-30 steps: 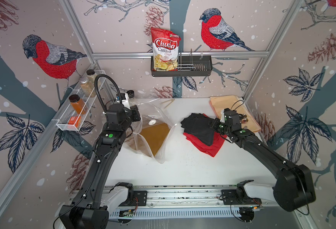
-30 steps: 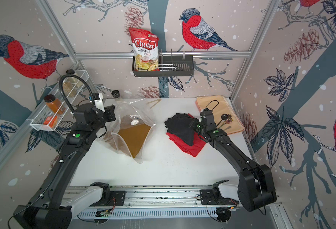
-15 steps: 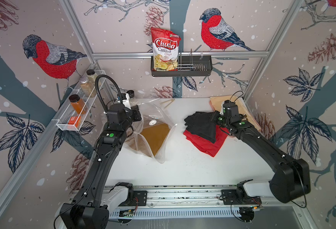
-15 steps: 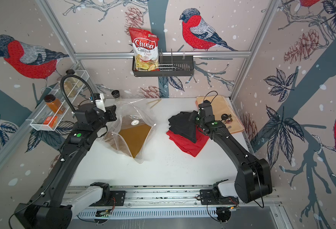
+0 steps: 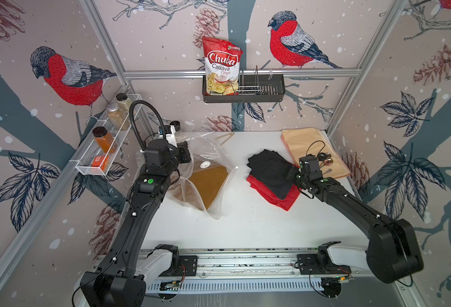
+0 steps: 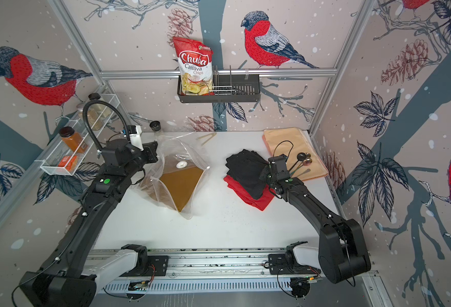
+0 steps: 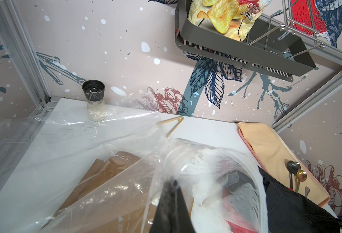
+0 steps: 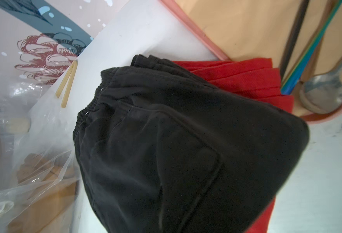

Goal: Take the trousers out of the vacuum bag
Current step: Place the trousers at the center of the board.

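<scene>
Two pincers clamped: left pincer on vacuum bag, right pincer on black trousers; mustard trousers bagged.

Black, tube-limbed left arm and right arm, each mounted on a white base along a silver rail. A ribbed black hose loops above the left arm, whose casing bears 1 green dot.

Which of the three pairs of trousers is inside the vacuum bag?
The mustard-brown pair, seen through the clear vacuum bag near its white valve. The black pair lies on the red pair, out on the table.
</scene>
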You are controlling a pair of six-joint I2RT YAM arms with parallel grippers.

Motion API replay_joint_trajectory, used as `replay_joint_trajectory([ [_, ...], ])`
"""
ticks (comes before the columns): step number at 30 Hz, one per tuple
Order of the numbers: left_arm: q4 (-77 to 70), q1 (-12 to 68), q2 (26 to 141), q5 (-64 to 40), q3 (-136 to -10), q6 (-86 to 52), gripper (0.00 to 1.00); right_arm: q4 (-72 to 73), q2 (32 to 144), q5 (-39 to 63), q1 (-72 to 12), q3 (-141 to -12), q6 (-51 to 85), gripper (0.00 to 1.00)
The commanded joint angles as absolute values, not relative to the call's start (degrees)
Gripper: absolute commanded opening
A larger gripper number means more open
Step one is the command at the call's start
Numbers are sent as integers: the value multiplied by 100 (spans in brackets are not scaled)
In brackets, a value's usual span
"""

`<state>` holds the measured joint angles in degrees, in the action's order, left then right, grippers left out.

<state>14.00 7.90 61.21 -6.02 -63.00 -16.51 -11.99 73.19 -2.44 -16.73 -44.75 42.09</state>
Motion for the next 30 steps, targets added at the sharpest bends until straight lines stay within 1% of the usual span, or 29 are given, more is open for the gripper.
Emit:
replay_joint_trajectory([
  [1, 1141, 809, 6126, -642, -6295, -1574, 0, -1097, 7308, -474, -1459, -4464, 4182, 13],
  [2, 1150, 817, 6126, -642, -6284, -1573, 0, -1082, 7334, -421, -1419, -4484, 4154, 18],
  [4, 1144, 843, 6128, -633, -6289, -1573, 0, -1047, 7365, -306, -1386, -4541, 4085, 39],
  [7, 1144, 882, 6133, -615, -6294, -1567, 0, -883, 7283, -71, -1430, -4453, 4008, 57],
  [9, 1149, 906, 6144, -598, -6294, -1556, 0, -722, 7200, 98, -1506, -4318, 3920, 66],
  [13, 1153, 956, 6194, -580, -6313, -1554, 0, -527, 6793, 299, -1800, -4003, 3764, 96],
  [15, 1152, 983, 6214, -570, -6337, -1547, 0, -504, 6692, 299, -1937, -3872, 3701, 100],
  [20, 1185, 1054, 6265, -537, -6394, -1513, 0, -490, 6531, 231, -2226, -3572, 3845, 99],
  [24, 1214, 1106, 6266, -501, -6442, -1503, 0, -611, 6496, -195, -2640, -3393, 3988, 99],
  [30, 1274, 1166, 6275, -458, -6477, -1474, 0, -332, 6464, -580, -3130, -2947, 4130, 99],
])
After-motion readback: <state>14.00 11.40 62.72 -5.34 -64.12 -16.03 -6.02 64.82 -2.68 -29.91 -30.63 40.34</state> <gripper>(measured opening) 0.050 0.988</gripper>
